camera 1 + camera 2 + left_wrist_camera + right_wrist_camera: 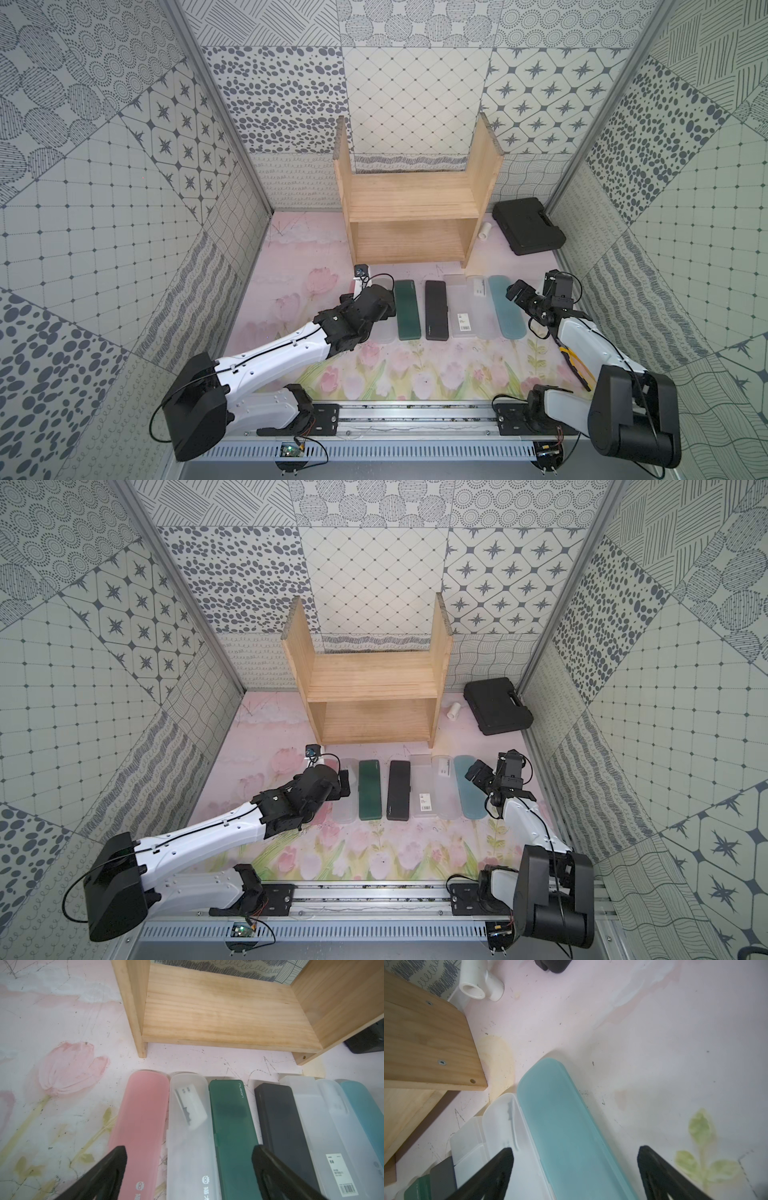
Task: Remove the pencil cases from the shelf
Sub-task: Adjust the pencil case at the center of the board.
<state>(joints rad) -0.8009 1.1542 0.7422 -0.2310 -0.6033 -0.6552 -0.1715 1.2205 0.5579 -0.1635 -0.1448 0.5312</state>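
Note:
The pine shelf (411, 203) stands at the back of the mat, and both its boards show bare wood. Several pencil cases lie side by side on the mat in front of it: pink (143, 1118), frosted (191, 1147), dark green (406, 309), black (436, 309), frosted with a barcode label (461, 307), another frosted one (484, 309) and blue (505, 309). My left gripper (190, 1149) hangs open over the pink, frosted and green cases, holding nothing. Over the blue case (566, 1126), my right gripper (575, 1149) is open too, with nothing in it.
A large black handled tool case (528, 226) lies at the back right beside the shelf. A white pipe fitting (485, 230) sits between them. A yellow-handled tool (575, 365) lies under the right arm. Patterned walls close in the mat on three sides.

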